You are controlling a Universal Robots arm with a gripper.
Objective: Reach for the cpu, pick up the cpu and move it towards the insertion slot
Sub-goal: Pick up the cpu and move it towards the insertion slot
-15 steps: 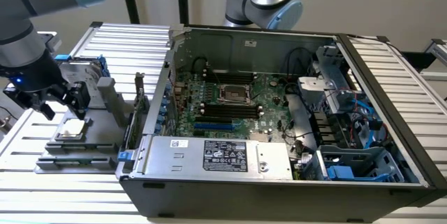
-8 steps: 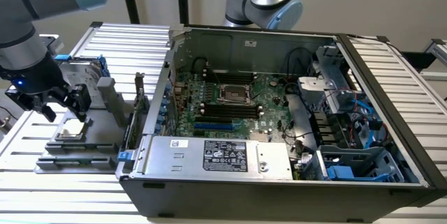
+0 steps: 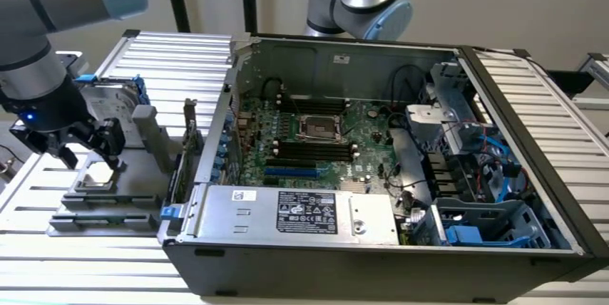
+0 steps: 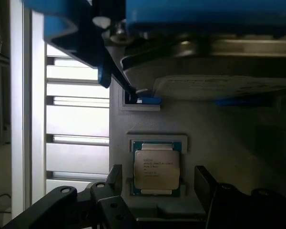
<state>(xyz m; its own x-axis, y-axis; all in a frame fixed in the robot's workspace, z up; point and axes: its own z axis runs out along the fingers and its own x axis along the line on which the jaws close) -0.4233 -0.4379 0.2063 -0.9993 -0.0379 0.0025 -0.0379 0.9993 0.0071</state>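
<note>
The gripper (image 3: 90, 157) hangs directly over the gray holder (image 3: 105, 202), jaws spread wide and gripping nothing. The cpu (image 3: 95, 176) lies flat in the holder's square recess. In the wrist view the cpu (image 4: 156, 169) sits square in its pocket, printed silver lid up, with a dark finger (image 4: 115, 177) on one side and its partner on the other. Neither looks to be touching the chip, and there's a gap on both sides.

So this is the reach, and the line-up looks good: the gripper (image 4: 158, 175) is centred across the chip. To do it well, I'd say the wrist wants to stay square to the holder so both pads meet opposite edges of the chip together. If one lands first, it could nudge the chip askew in the recess. The descent should be straight and slow, and the fingertips have to drop beside the chip without catching the raised lip of the pocket. The tips already stand low, close to the chip.

The hard drive (image 4: 205, 67) with its blue rails sits on the same holder just behind the chip, so there isn't much room that way.

The insertion slot (image 3: 319, 127), silver frame and dark centre, waits well apart from the gray holder, on the motherboard inside the open computer case (image 3: 381, 255) standing beside it.
</note>
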